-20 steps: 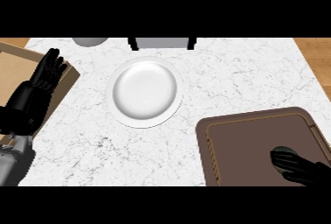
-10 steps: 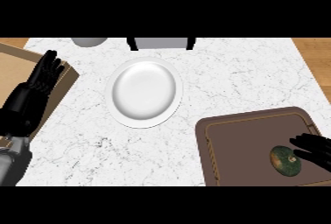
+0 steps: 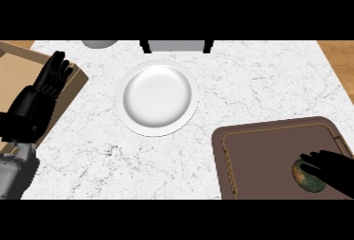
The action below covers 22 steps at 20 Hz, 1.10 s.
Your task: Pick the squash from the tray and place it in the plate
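Observation:
A green-and-tan squash (image 3: 306,177) lies on the brown tray (image 3: 256,159) at the lower right of the head view. My right hand (image 3: 335,169) sits just to its right, with fingers spread and touching its top and side, and it covers part of the squash. The white plate (image 3: 158,98) stands bare on the marble counter, up and left of the tray. At the left edge my left hand (image 3: 43,90) rests open, fingers up.
A tan wooden box (image 3: 21,65) sits under my left hand at the counter's left edge. A grey round object (image 3: 100,43) and a grey block with black ends (image 3: 177,45) stand along the far edge.
My right hand has moved back over the squash, covering more of it. The left hand has stayed put.

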Available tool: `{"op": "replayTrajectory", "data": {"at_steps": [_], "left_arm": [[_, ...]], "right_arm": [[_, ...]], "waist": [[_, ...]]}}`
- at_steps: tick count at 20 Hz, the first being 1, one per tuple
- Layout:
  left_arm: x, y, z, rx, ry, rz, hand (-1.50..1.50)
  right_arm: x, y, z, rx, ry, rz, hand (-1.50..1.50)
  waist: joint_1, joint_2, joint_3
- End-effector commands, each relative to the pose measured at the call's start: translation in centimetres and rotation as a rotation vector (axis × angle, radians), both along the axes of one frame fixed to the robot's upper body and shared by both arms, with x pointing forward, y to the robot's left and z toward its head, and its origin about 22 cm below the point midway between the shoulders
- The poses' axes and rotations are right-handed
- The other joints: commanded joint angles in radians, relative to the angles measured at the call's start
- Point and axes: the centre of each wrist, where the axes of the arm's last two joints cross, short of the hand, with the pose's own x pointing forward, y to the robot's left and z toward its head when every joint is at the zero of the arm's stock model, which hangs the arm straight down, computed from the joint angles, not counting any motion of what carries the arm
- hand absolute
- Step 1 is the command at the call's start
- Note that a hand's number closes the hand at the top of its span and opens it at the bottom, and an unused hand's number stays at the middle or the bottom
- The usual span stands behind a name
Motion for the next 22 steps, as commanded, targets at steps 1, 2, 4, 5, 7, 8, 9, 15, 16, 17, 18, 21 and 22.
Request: {"op": "replayTrajectory", "data": {"at_steps": [1,2,4,5,7,8,9,15,16,17,18,21,22], "left_arm": [[-1.2,1.2,0.9,-0.014,0.003,-0.01,0.0],[0.1,1.0,0.1,-0.001,0.006,-0.013,0.0],[-0.4,0.2,0.9,-0.004,-0.001,-0.018,0.0],[0.0,0.2,2.1,0.003,0.009,-0.006,0.0],[0.0,-0.9,-1.3,0.003,0.0,0.001,0.0],[-1.1,-0.9,0.2,-0.003,0.002,-0.013,0.0],[0.8,-0.9,-0.1,-0.012,-0.001,0.0,0.0],[0.1,-0.4,0.9,-0.016,0.005,-0.013,0.0],[0.1,-0.9,0.5,-0.009,0.007,-0.011,0.0],[-0.3,-0.8,1.8,-0.005,0.0,-0.019,0.0],[1.0,0.1,-0.9,-0.003,-0.001,0.001,0.0],[1.3,-0.3,1.6,0.002,0.006,-0.002,0.0],[1.6,0.9,0.3,-0.016,0.011,-0.002,0.0]], "right_arm": [[-0.4,1.3,-1.6,-0.042,-0.014,-0.043,-1.5],[0.0,0.5,-2.4,-0.042,-0.035,-0.055,-1.5],[1.2,0.9,-2.0,-0.101,-0.045,-0.09,-1.5],[0.0,0.4,-4.2,-0.13,-0.061,-0.083,-1.5],[1.4,0.7,-3.2,-0.153,-0.054,-0.114,-1.5],[1.4,-0.3,-3.0,-0.191,-0.027,-0.124,-1.5],[1.5,0.8,-4.9,-0.169,-0.017,-0.113,-1.5],[4.0,0.3,-8.3,-0.178,-0.006,-0.138,-1.5],[3.3,0.4,-7.4,-0.19,0.009,-0.127,-1.5],[3.4,-1.7,-7.4,-0.192,0.011,-0.137,-1.5],[2.5,-3.1,-8.6,-0.179,0.02,-0.122,-1.5],[3.7,-1.0,-8.4,-0.214,0.053,-0.106,-1.5],[2.7,-1.0,-9.7,-0.225,0.054,-0.107,-1.5]], "waist": [[0.007,-0.001,0.001],[0.001,0.001,0.001],[0.009,0.001,0.001],[0.003,0.0,0.002],[0.004,0.002,0.001],[0.007,0.0,0.001],[0.004,0.002,0.001],[0.014,0.002,0.002],[0.005,0.001,0.001],[0.005,0.0,0.001],[-0.001,0.002,0.001],[0.002,0.001,0.001],[-0.001,0.001,0.001]]}}
